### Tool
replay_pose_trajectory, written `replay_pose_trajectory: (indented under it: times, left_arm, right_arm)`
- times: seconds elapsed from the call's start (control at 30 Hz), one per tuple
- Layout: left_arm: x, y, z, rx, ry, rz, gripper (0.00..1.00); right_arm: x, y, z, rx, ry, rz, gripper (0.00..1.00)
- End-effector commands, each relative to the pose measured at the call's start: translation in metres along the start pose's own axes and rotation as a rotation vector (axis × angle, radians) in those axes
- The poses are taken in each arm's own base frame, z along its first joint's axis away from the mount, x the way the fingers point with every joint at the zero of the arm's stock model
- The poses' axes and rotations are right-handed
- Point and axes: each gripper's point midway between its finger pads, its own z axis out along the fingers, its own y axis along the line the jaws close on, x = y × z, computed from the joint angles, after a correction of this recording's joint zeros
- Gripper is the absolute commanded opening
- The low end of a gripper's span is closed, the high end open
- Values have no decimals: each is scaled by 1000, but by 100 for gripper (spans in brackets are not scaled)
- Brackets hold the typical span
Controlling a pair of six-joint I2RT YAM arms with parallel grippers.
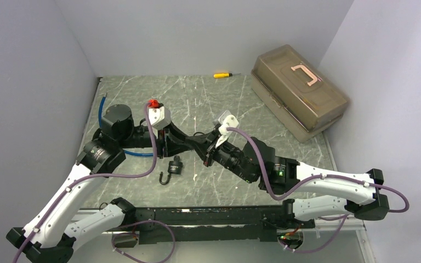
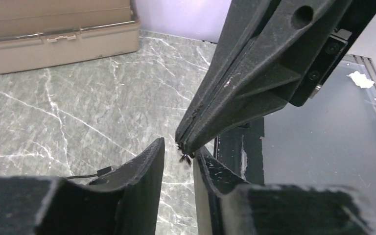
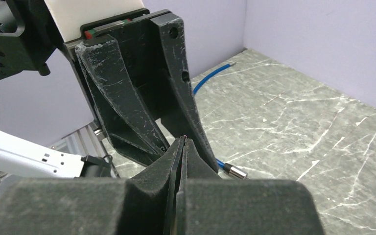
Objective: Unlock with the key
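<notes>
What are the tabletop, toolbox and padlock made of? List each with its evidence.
Tabletop: polished green stone or stone-look laminate, going by the white veins and soft glare.
Toolbox: translucent brownish plastic, satin; lid partly see-through.
Padlock: dark matte body, probably metal; too small for certainty.

No text, label, brand or number is showing legibly in any view. Nothing is coming through clearly enough to read.

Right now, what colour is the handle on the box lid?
The handle is pale pink, on the tan box; the top external view shows it best.
</notes>
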Motion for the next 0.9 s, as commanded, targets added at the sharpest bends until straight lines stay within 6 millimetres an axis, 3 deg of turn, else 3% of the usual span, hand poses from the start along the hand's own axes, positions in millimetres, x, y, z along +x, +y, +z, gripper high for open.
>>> replay_pose_trajectory:
  times: [0.0,0.33,0.47,0.7,0.87]
  left_arm:
    - [-22,-11,-6,31,-56,30,27]
    - [-23,-11,-8,29,-66,34,0]
    - [-21,-14,-10,43,-61,39,0]
    - [-16,-31,-13,131,-50,51,0]
    - [-14,-37,-14,170,-45,80,0]
  right_arm:
    - [-32,-4,-3,49,-93,-2,0]
    - [-26,6,1,34,-74,-15,0]
    - [-24,8,1,25,-64,-6,2]
    - [-46,-10,-27,2,-125,14,2]
    - [-49,-17,-36,-53,-112,39,5]
